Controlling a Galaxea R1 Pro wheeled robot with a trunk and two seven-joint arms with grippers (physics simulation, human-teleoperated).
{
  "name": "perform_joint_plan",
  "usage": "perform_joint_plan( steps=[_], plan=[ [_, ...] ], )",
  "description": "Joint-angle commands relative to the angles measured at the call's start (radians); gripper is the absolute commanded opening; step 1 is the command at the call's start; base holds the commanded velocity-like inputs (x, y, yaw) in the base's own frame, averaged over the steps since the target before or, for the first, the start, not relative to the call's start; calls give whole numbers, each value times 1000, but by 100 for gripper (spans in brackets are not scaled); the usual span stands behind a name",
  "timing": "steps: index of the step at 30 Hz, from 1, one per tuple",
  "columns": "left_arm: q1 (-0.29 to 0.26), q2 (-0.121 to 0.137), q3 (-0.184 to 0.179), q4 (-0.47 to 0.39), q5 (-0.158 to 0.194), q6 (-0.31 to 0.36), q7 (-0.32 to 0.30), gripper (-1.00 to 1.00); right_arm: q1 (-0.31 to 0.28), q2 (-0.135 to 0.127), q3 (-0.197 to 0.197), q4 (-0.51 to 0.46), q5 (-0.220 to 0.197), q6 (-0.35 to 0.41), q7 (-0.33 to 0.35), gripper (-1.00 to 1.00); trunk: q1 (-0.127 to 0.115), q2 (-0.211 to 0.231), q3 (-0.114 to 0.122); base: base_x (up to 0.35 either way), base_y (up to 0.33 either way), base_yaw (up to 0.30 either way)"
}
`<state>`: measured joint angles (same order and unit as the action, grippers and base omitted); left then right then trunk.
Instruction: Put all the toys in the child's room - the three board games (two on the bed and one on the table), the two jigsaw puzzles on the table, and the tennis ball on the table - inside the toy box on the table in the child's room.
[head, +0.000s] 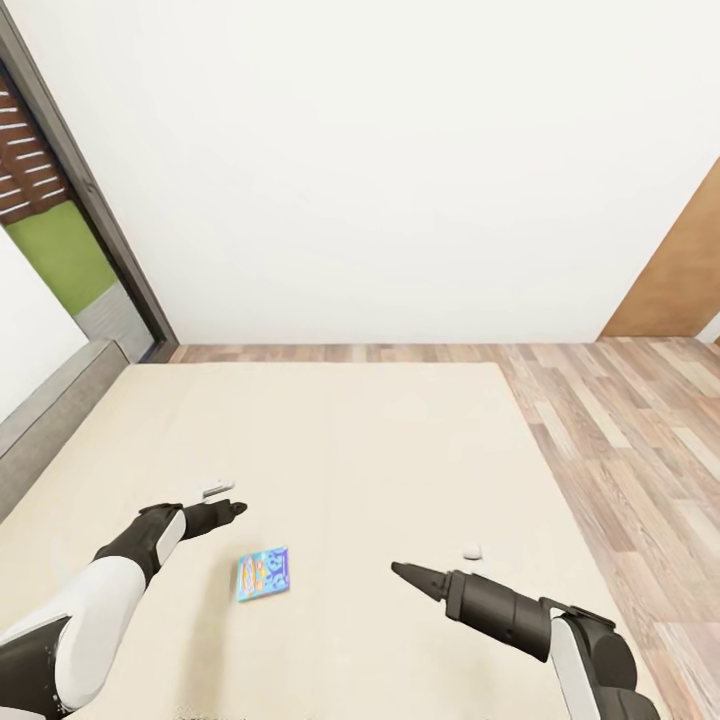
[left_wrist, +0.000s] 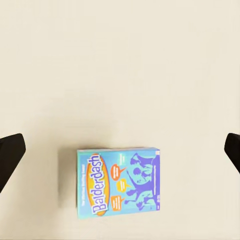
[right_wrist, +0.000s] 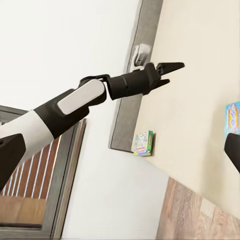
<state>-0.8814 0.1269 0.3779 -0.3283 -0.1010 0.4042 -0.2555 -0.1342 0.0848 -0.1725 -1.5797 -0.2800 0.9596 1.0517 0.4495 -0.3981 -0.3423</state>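
**Both arms over the bed, nothing gripped**

Left gripper (head: 236, 508): jaws spread wide and empty; in the left wrist view the two dark fingertips (left_wrist: 9, 152) sit at opposite edges with the blue box between them, lower in the frame. Right gripper (head: 402, 571): jaws look pressed to a point in the head view, but I cannot tell for sure; nothing is held.

Blue board game (head: 264, 573) lies flat on the bed (head: 400, 450), at about 5 o'clock from the left gripper and 9 o'clock from the right one, apart from both. A second game (right_wrist: 143, 143), green and multicoloured, shows in the right wrist view near the bed's grey edge.

Risks:
- Box is thin and flat on a soft surface, so only its side edges are exposed. A top-down pinch may push it into the mattress or skid it away.
- Jaws sit off the box, not over it; closing now grabs air.
- Glossy printed card will likely slip under a light grip.

Bed is matte cream, flat and featureless. The box is rectangular with sharp corners.
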Motion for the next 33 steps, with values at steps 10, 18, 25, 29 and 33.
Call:
perform_joint_plan(
  steps=[10,18,25,29,33],
  plan=[
    [-1,-5,8,-1,-11,5,-7,100,-1,-3,7,0,2,4,-3,100,0,-2,-18,0,0,0],
    [2,0,6,-1,-12,5,-7,100,-1,-9,4,2,1,4,-4,100,0,-2,-31,0,0,0],
    [-4,0,7,-12,-13,26,-3,100,-1,-9,6,1,1,5,-4,100,0,-2,-43,0,0,0],
    [-10,3,9,-25,-13,95,3,100,-1,-9,6,1,1,6,-1,100,0,-2,-49,0,0,0],
    [-19,3,10,-63,-13,178,7,100,-1,-10,4,0,-5,9,3,100,0,-2,-56,0,0,0]
  ],
)
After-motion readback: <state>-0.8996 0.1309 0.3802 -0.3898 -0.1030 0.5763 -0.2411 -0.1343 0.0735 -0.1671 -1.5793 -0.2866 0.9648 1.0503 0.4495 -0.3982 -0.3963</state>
